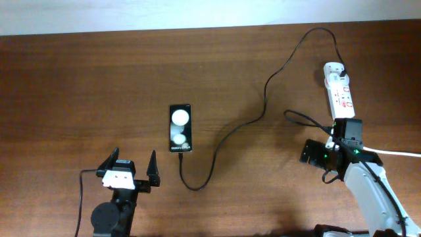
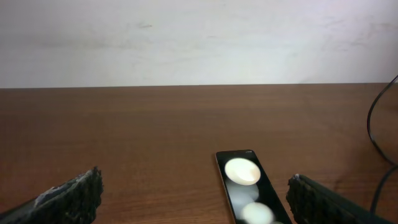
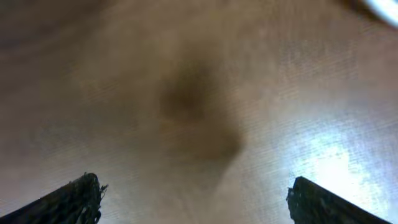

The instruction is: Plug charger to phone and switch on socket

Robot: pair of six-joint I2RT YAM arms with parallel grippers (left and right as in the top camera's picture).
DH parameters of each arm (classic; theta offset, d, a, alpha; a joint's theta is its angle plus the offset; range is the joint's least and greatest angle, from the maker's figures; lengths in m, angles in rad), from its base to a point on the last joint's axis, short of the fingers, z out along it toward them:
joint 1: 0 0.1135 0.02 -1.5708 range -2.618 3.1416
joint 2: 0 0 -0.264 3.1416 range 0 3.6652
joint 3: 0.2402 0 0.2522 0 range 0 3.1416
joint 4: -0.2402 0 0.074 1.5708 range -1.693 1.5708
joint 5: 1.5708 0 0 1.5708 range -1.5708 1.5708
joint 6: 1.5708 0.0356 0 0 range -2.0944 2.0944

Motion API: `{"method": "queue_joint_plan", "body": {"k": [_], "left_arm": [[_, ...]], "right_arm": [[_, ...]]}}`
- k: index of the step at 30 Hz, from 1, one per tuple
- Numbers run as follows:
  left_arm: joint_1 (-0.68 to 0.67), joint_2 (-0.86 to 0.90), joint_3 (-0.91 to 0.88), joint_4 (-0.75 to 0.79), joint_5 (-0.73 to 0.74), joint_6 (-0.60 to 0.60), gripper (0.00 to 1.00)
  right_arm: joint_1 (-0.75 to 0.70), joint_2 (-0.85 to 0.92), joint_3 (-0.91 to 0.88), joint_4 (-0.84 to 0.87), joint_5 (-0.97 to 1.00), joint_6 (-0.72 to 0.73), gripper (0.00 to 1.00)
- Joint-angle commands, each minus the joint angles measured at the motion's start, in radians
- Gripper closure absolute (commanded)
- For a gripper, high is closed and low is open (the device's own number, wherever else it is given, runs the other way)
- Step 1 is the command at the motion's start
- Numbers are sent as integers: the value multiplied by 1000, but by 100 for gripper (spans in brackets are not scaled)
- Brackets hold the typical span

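Note:
The black phone [image 1: 180,128] lies flat mid-table, two white spots on its screen. The charger's thin black cable [image 1: 263,108] runs from the phone's near end in a loop, then up and right to a black plug [image 1: 343,70] in the white socket [image 1: 339,92]. Whether the tip sits in the phone I cannot tell. My left gripper [image 1: 131,166] is open just near-left of the phone; in the left wrist view the phone [image 2: 245,193] lies between its fingertips [image 2: 74,194], towards the right one. My right gripper [image 1: 329,141] is open just below the socket, over bare wood [image 3: 186,112].
A thick white cord [image 1: 398,153] leaves the right edge behind my right arm. A slack loop of black cable [image 1: 299,118] lies left of the right gripper. The wooden table [image 1: 79,85] meets a pale wall [image 2: 186,37] at the back.

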Motion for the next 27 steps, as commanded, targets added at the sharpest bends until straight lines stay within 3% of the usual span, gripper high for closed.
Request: {"method": "queue_joint_plan", "body": {"k": [1, 7, 19, 27], "left_arm": [[2, -8, -2, -7, -10, 13, 1], [2, -8, -2, -7, -10, 13, 1], [2, -8, -2, -7, -10, 13, 1], [2, -8, -2, -7, -10, 13, 1]], "right_arm": [[4, -6, -8, 72, -64, -1, 1], [4, -17, -125, 305, -97, -1, 1], [4, -101, -198, 377, -116, -1, 1], [4, -156, -350, 616, -190, -1, 2]]}}
